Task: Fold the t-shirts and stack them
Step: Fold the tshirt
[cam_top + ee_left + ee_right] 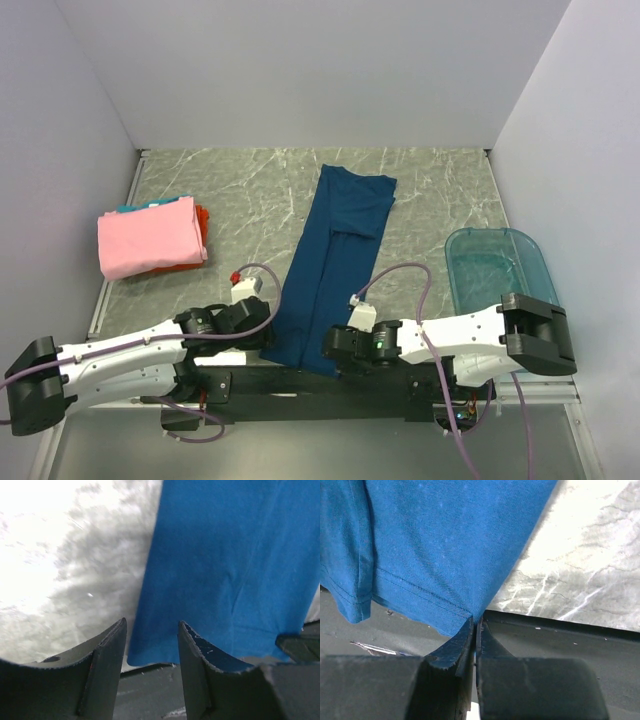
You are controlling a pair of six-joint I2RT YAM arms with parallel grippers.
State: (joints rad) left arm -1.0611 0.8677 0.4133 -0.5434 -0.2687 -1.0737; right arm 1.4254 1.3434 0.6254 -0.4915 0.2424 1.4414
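A dark navy-blue t-shirt (335, 260) lies folded into a long narrow strip running from near the table's far edge to its near edge. My right gripper (336, 348) is shut on the strip's near right hem corner, and the blue cloth (445, 540) is pinched at the fingertips (475, 622). At the near left corner my left gripper (268, 333) is open, with the corner of the shirt (225, 555) just beyond the gap between its fingers (152, 626). A stack of folded t-shirts sits at the left: pink (148, 238) on top, orange (201, 222) under it, and a teal edge (125, 209) showing.
A translucent teal plastic tub (497, 265) stands at the right, beside the right arm. The black strip of the arm mount (300, 382) runs along the table's near edge, under the shirt's hem. White walls close the table on three sides.
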